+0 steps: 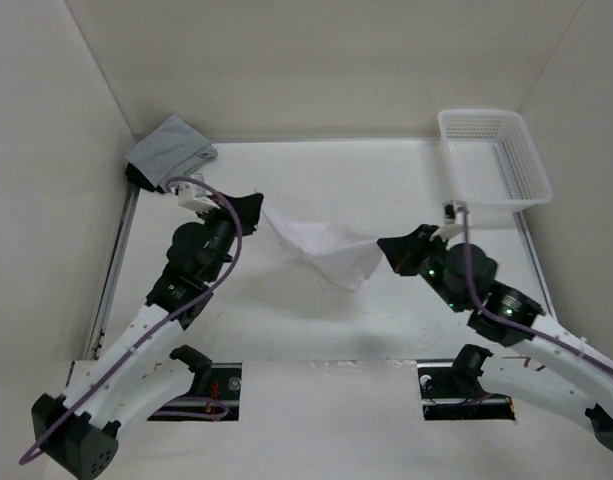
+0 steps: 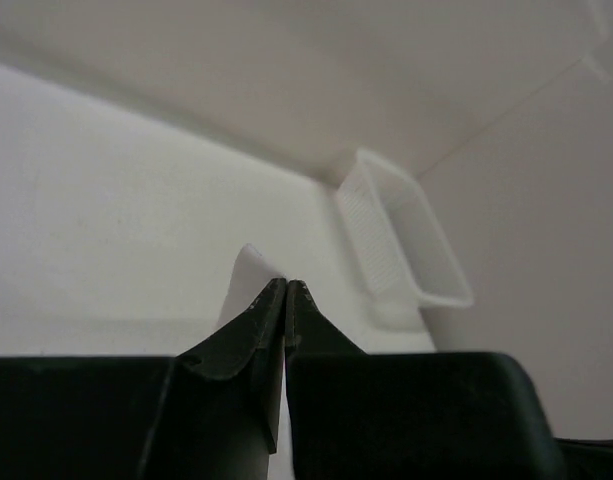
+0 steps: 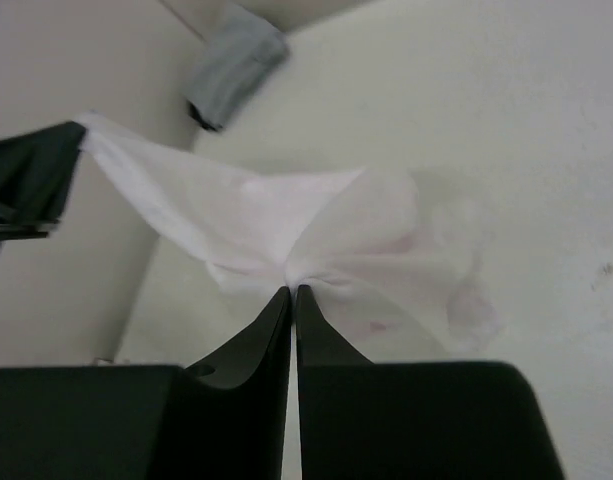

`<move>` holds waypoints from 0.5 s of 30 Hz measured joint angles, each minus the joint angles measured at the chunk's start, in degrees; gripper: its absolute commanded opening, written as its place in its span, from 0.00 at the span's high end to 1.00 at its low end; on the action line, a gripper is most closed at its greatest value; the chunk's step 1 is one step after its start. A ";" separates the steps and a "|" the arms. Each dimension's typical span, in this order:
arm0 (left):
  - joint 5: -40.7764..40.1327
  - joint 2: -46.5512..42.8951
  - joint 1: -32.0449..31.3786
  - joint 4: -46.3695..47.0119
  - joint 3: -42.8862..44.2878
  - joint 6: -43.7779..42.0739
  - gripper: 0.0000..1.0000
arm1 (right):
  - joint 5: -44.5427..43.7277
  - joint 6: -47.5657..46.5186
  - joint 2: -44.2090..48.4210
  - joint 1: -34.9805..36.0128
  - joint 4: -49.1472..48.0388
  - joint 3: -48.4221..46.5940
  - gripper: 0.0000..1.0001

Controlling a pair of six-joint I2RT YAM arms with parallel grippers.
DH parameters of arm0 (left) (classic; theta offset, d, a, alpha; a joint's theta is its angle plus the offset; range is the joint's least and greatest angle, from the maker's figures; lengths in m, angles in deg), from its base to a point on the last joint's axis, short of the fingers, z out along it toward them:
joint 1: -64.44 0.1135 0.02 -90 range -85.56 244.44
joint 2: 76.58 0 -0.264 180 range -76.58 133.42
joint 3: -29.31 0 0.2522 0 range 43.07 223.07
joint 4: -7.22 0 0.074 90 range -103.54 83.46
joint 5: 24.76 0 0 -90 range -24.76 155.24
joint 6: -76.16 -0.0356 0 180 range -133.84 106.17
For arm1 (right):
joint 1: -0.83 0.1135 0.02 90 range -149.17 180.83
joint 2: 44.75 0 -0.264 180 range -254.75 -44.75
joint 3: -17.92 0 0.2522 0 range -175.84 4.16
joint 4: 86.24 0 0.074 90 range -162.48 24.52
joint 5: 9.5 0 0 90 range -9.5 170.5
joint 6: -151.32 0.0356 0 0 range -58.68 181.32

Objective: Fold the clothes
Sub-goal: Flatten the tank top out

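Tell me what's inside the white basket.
From above, the white basket shows only its own mesh floor and walls, nothing lying in it. From the left wrist view, its side wall covers most of the inside.

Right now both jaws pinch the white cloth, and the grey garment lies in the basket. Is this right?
No. The top view shows the grey garment in the far left corner, outside the basket. Both jaws do pinch the white cloth.
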 measured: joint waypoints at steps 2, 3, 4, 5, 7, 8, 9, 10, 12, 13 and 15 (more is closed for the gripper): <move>-0.37 -3.26 1.07 -1.73 3.69 -0.24 1.00 | 0.26 -1.70 3.61 0.66 1.68 -4.98 0.93; -0.57 -4.48 1.68 -2.86 5.77 -0.37 1.00 | 0.37 -2.54 5.05 1.29 2.38 -7.21 0.93; -0.70 -5.44 2.19 -3.65 7.54 -0.46 0.99 | 0.52 -3.26 6.27 2.03 3.02 -9.16 0.93; -0.76 -6.29 2.64 -4.48 9.22 -0.52 0.99 | 0.66 -3.89 7.41 2.93 3.48 -10.91 0.94; -0.94 -7.87 3.56 -6.23 12.57 -0.79 0.99 | 0.81 -4.87 9.29 4.98 3.82 -13.40 0.94; -0.92 -8.52 4.04 -7.50 14.21 -1.01 0.99 | 0.81 -5.20 9.88 6.16 4.02 -13.86 0.94; -0.94 -9.03 4.46 -8.52 15.67 -1.20 0.99 | 0.76 -5.44 10.54 7.80 4.20 -14.05 0.94; -1.01 -9.55 4.76 -9.40 16.94 -1.40 0.99 | 0.83 -5.55 10.95 9.27 4.46 -14.05 0.94; -1.22 -11.32 5.33 -11.13 19.26 -1.70 0.99 | 0.63 -5.79 11.13 13.11 5.05 -14.05 0.93; -1.31 -11.65 5.33 -11.34 19.41 -1.77 0.99 | 0.11 -6.12 11.10 16.46 5.60 -14.03 0.92; -1.38 -12.20 5.25 -12.39 19.71 -1.88 0.99 | -1.55 -6.97 11.10 19.04 5.81 -14.03 0.92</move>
